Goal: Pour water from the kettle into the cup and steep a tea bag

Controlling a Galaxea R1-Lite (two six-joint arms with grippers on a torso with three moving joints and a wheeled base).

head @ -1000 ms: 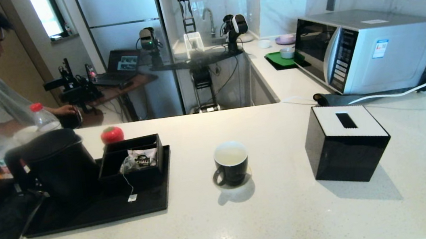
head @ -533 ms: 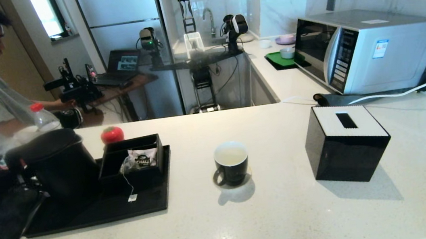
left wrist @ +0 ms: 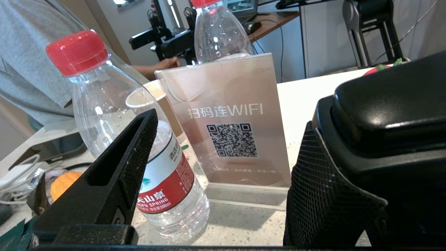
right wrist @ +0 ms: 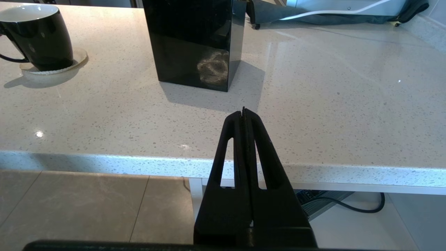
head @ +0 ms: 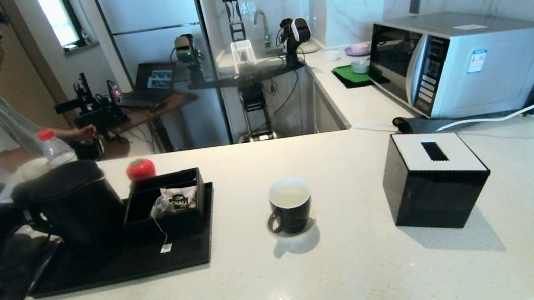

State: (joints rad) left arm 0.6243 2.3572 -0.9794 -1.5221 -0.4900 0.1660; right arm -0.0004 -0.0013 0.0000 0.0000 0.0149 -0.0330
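Since a moment ago your left gripper (left wrist: 223, 167), jaws wide apart, has moved up to the handle of the matte black kettle (head: 75, 204) on its tray. Pouring hasn't begun; next close the left gripper on the kettle's handle.

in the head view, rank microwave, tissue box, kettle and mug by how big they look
1. microwave, though it stands farthest back
2. tissue box and kettle: look alike, and the kettle's outline blends into the tray, so unranked
3. mug
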